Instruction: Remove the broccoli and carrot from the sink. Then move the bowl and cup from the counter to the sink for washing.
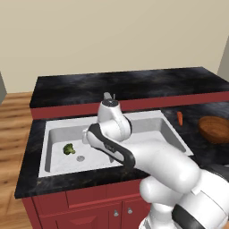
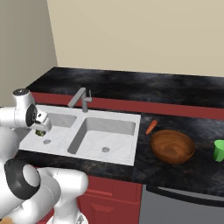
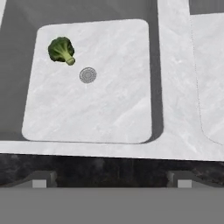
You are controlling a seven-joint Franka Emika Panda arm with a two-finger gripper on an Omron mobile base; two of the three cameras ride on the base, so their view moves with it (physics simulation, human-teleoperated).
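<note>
1. One vegetable remains in the sink [image 1: 53, 129]: the broccoli [image 3: 61, 49] lies on the floor of the left basin, just beside the round drain [image 3: 88, 75]. In the hand view it sits well ahead of the fingertips [image 3: 39, 179] and off toward the left one.
2. The gripper [image 3: 109, 181] hangs over the near rim of that basin with its fingers spread wide and nothing between them.
3. The carrot [image 2: 151, 127] already lies out on the counter [image 2: 175, 92], just beside the sink's right edge and near the bowl [image 2: 173, 146]. So the first half of the clearing looks done, and the step in hand is, by my reading, the reach for the broccoli.
4. The bowl and the cup [image 2: 219, 150] both stand on the counter, far to the right of the fingers, not yet moved.
5. The next move calls for carrying the hand forward and leftward until the floret sits midway between the fingers, then lowering into the basin before closing.
6. The floret is small and lumpy, so the fingers should probably straddle its crown rather than the pale stem, and stay clear of the basin wall to the left.
</note>
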